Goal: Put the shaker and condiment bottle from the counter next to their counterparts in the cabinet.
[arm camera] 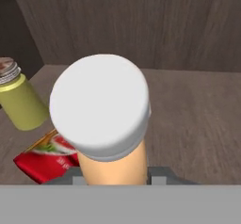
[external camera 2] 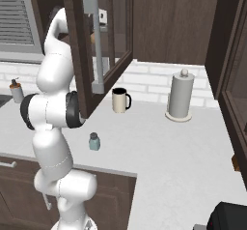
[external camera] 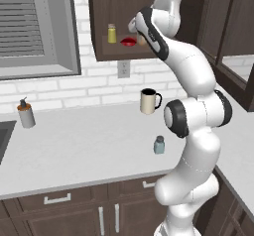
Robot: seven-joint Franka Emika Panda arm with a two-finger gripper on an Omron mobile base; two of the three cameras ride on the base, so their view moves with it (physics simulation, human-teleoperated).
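Observation:
In the hand view my gripper (arm camera: 115, 173) is shut on the condiment bottle (arm camera: 101, 110), orange with a pale cap, inside the cabinet (arm camera: 188, 100). Its counterparts sit just left of it: the yellow-green shaker (arm camera: 19, 100) and the flat red item (arm camera: 47, 157). From the left base view, my gripper (external camera: 140, 35) reaches onto the cabinet shelf (external camera: 124, 54), to the right of the red item (external camera: 128, 41) and the yellow-green shaker (external camera: 112, 33). Whether the bottle's base touches the shelf I cannot tell. The blue-grey shaker (external camera: 158, 145) (external camera 2: 94, 141) stands on the counter (external camera: 74, 146) by the arm's base.
A mug (external camera: 150, 101) (external camera 2: 120, 100) stands on the counter under the cabinet. A grey pump dispenser (external camera: 26, 113) is at the far left by the sink. The open cabinet door (external camera 2: 103, 40) hangs beside the arm. A paper towel holder (external camera 2: 180, 97) stands further right.

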